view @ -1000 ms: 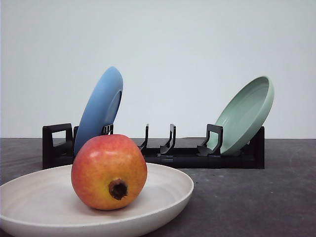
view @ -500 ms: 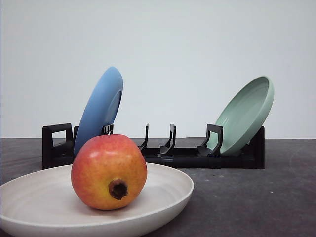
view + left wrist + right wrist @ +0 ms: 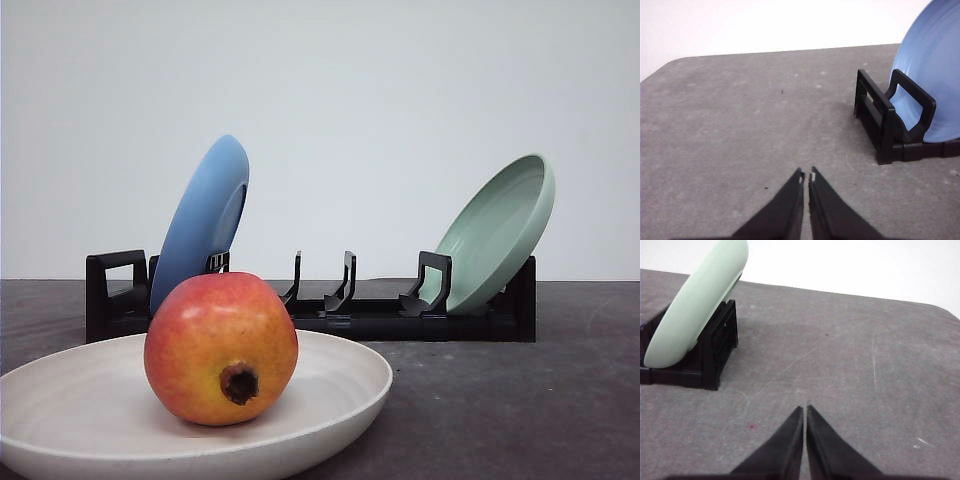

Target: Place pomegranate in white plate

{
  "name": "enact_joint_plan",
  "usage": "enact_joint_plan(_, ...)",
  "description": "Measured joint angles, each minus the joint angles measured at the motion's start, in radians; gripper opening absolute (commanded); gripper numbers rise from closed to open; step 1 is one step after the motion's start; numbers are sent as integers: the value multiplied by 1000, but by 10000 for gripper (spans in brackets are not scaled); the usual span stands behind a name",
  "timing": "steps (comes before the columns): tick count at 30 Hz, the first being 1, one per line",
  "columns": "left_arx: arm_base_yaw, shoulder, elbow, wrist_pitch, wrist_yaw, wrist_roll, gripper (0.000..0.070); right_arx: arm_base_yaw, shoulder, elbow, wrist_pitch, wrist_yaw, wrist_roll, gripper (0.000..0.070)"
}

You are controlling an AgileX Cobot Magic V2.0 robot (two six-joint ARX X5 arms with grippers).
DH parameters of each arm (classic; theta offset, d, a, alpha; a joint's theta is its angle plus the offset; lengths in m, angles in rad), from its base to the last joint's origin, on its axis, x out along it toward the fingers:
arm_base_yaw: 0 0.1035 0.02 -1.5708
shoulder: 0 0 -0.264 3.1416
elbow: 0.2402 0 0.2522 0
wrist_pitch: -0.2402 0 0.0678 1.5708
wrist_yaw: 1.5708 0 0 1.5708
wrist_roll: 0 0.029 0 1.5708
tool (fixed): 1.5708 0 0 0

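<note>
We list: one pomegranate (image 3: 221, 348), red-to-yellow, dark calyx facing the camera, resting inside the white plate (image 3: 340, 385) at the near left of the grey table (image 3: 500, 400). Behind it, one black dish rack (image 3: 340, 318) holding a blue plate (image 3: 200, 220) leaning at its left end and a pale green plate (image 3: 498, 230) leaning at its right end. We read no labels or writing anywhere. Left gripper (image 3: 806, 176): jaws closed together, holding nothing, above bare table. Right gripper (image 3: 804, 408): the same.

one pomegranate (image 3: 221, 348), three plates: white (image 3: 330, 400), blue (image 3: 200, 222), pale green (image 3: 497, 233); one black rack (image 3: 330, 308)
</note>
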Motion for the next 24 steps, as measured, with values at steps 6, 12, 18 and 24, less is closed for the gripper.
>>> enact_joint_plan(6,0,0,0,0,0,0,0,0,0,0,0,0,0,3)
enact_joint_plan(12,0,0,0,0,0,0,0,0,0,0,0,0,0,3)
enact_joint_plan(18,0,0,0,0,0,0,0,0,0,0,0,0,0,3)
enact_joint_plan(24,0,0,0,0,0,0,0,0,0,0,0,0,0,3)
